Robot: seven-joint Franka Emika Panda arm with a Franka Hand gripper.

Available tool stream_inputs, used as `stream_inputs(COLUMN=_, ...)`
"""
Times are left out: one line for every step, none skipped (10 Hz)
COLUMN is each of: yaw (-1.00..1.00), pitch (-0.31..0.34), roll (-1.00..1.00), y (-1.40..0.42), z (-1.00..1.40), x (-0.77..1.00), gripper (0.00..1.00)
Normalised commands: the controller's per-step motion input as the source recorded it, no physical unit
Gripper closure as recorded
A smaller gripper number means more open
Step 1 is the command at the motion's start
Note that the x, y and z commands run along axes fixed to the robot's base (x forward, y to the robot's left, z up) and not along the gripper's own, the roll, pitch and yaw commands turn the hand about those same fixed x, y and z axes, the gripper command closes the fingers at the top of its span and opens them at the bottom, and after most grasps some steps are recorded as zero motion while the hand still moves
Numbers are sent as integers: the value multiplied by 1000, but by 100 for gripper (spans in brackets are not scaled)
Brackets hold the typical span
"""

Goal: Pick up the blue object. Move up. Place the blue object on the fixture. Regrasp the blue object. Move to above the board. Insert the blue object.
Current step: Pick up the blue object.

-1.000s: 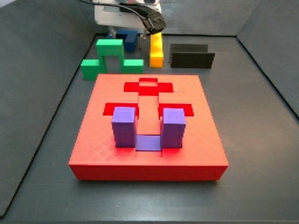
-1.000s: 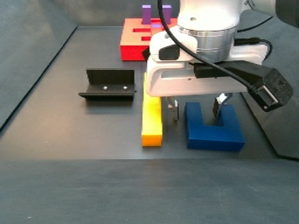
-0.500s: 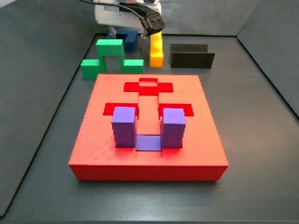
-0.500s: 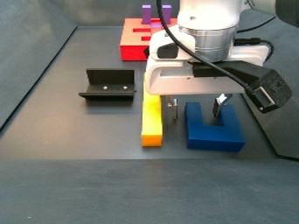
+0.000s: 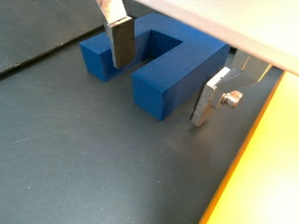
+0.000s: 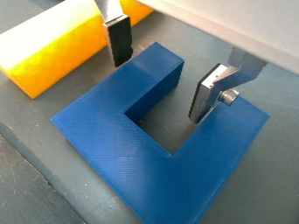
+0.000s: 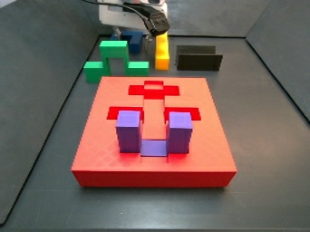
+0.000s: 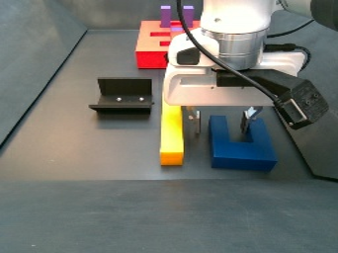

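Grey floor bears the dark-blue U-shaped blue object point(image 6: 152, 149), gripper point(image 6: 163, 74) fingers straddling it.

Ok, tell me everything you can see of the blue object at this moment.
The blue object is a dark blue U-shaped block of matte, plastic-looking material: two square prongs joined by a bar. It lies flat on the grey floor, beside a long yellow bar but apart from it, far from the red board. The pincer hangs open over it, one finger outside a prong, the other in the notch; contact cannot be told.
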Motion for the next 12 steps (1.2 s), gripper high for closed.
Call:
stream_inputs(yaw=0, pitch=-64, roll=-91, y=0, z=-63, x=0, gripper=0)
stream_inputs(yaw=6, pitch=-69, roll=-87, y=0, z=-51, x=0, gripper=0)
stream_inputs(yaw=43, pitch=-67, roll=-41, y=-60, z=-31, x=0, gripper=0)
stream_inputs(yaw=63, pitch=-56, roll=0, y=-54, z=-20, x=-11, gripper=0)
stream_inputs(yaw=69, pitch=-44, roll=0, y=-54, z=-17, x=0, gripper=0)
stream_inputs(yaw=0, pitch=-43, roll=0, y=0, z=0, x=-37, gripper=0)
stream_inputs(yaw=0, pitch=-66, roll=0, y=0, z=0, x=-60, gripper=0)
stream_inputs(yaw=0, pitch=-67, roll=0, y=0, z=0, x=-69, gripper=0)
stream_inputs(yaw=14, pitch=-54, roll=0, y=0, z=0, x=-109, gripper=0)
stream_inputs(yaw=0, pitch=-79, roll=6, y=0, z=0, x=-126, gripper=0)
stream_inputs(yaw=0, pitch=-44, roll=4, y=0, z=0, x=-77, gripper=0)
stream_inputs(yaw=0, pitch=0, roll=0, y=0, z=0, x=0, gripper=100)
